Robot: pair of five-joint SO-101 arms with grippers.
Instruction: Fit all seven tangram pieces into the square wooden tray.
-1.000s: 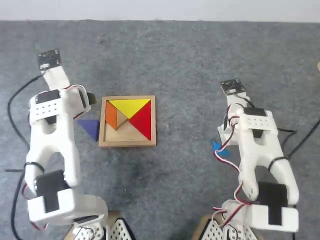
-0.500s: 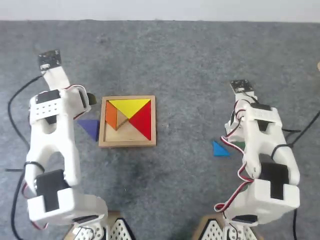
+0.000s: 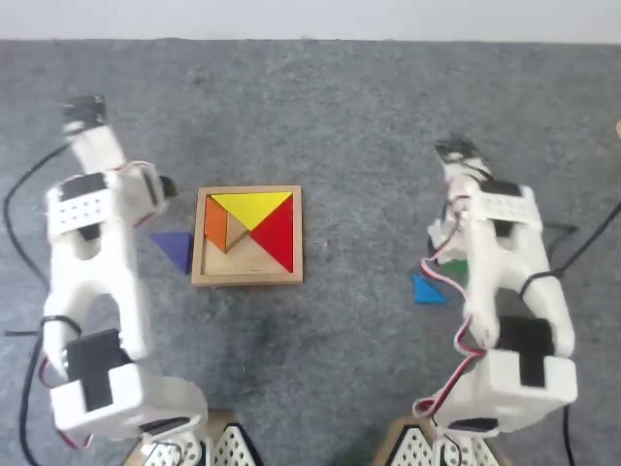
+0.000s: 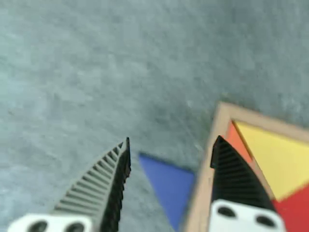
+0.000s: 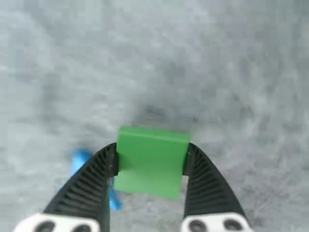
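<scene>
**Green square in the right jaws, tray half filled**

The right gripper (image 5: 149, 152) is clamped on a flat green square block (image 5: 150, 164), its two ribbed fingers pressing on opposite parallel sides. That looks like the sound place to hold it. The block appears thin, stiff and light, and its smooth painted edges would likely slide out of a corner grip. I cannot tell whether it is lifted clear of the cloth. Just beside it lies a small light blue triangle (image 5: 79, 159), loose on the table, and probably best taken across its short sides.

Across the table, the left gripper (image 4: 173, 142) is spread wide and holds nothing. A flat dark blue triangle (image 4: 169, 186) lies between its fingers, just beside the outer rim of the square wooden tray (image 3: 247, 280). One finger sits in front of that rim.

Inside the tray are a large yellow triangle (image 3: 250, 207), a large red triangle (image 3: 277, 238) and an orange piece (image 3: 214, 225); the part nearest the arms is bare wood. The raised rim means each piece likely has to go in level. The left arm close at the tray's side could crowd the right arm's approach. Beyond is the grey felt table cover (image 3: 388, 116).
</scene>
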